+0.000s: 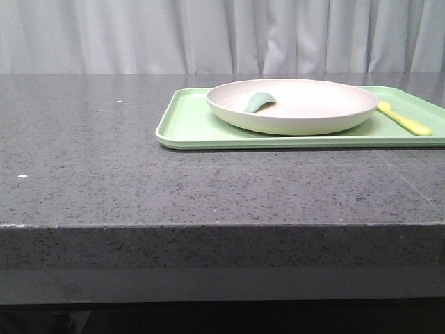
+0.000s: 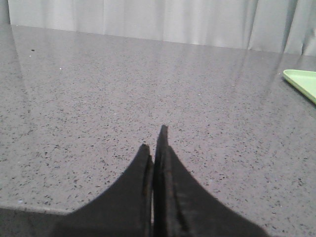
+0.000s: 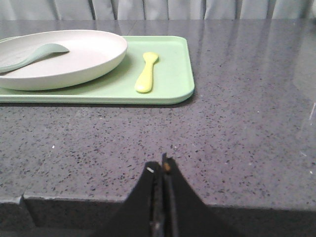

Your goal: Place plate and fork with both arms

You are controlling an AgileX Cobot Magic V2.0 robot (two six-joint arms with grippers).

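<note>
Pale grey curtains [image 1: 208, 35] hang behind a dark speckled stone worktop [image 1: 90, 160], and we see both our grippers only through their own wrist cameras. Our left gripper [image 2: 154, 138] hovers over bare stone with its two black fingers pressed together and nothing between them; only a corner of the light-green tray [image 2: 302, 83] shows in its view, well apart from the fingertips. Our right gripper [image 3: 160, 165] sits low near the front edge of the worktop, its fingers likewise closed together and empty.

Ahead of that right gripper, well apart across open stone, lies the tray [image 3: 168, 94]. The fork [image 3: 146, 73], pale yellow, lies flat on the tray floor just beside the plate [image 3: 74, 61]; whether it touches the rim we cannot tell. From the front, the tray [image 1: 188, 125] sits toward the back right of the worktop, its right end cut off by the frame edge. The plate [image 1: 306, 118] rests on it, and the fork [image 1: 407, 120] lies at the plate's right side.

Inside the plate a grey-green spoon-like utensil [image 1: 259, 102] rests, leaning against the left part of the rim. Nothing stands between the right gripper and the tray.
</note>
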